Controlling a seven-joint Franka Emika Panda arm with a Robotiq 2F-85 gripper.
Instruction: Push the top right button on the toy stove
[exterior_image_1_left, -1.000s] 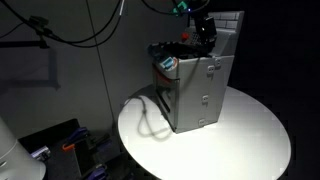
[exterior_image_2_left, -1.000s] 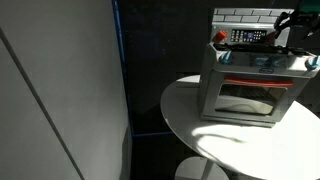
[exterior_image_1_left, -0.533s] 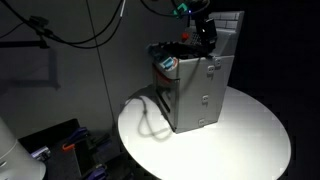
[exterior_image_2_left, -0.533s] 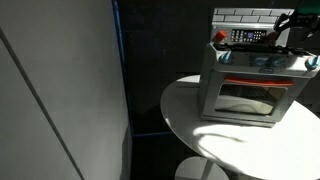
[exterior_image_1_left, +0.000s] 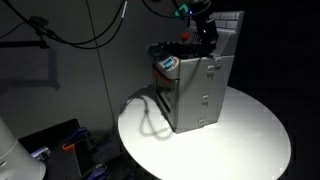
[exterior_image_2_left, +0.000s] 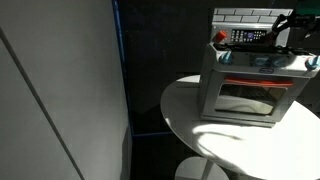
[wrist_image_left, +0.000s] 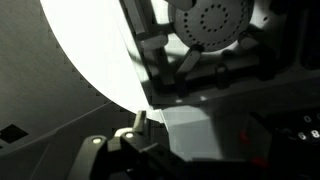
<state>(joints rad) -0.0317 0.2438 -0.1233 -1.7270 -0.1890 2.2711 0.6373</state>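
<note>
Claw (exterior_image_1_left: 207, 33) position: over the rear of the toy stove (exterior_image_1_left: 200, 90), close to the back panel (exterior_image_1_left: 230, 24), seen in both exterior views; the arm is dark against a dark background and the finger spacing cannot be told. In the wrist view the claw body fills the lower edge and does not settle the spacing either

Surface (exterior_image_1_left: 250, 135): round, white, brightly lit, with the toy stove standing on it toward the rear. In an exterior view the surface (exterior_image_2_left: 185, 110) shows beside a large grey wall panel (exterior_image_2_left: 60, 90). The room is dark; black cables (exterior_image_1_left: 95, 30) hang at the back

Toy stove (exterior_image_2_left: 250, 85): grey boxy body, white brick-pattern back panel (exterior_image_2_left: 245, 14), dark cooktop (exterior_image_2_left: 250, 40) with red details, and a front door (exterior_image_2_left: 250, 98) with a window. The wrist view shows a round perforated disc (wrist_image_left: 210, 20) on the cooktop
</note>
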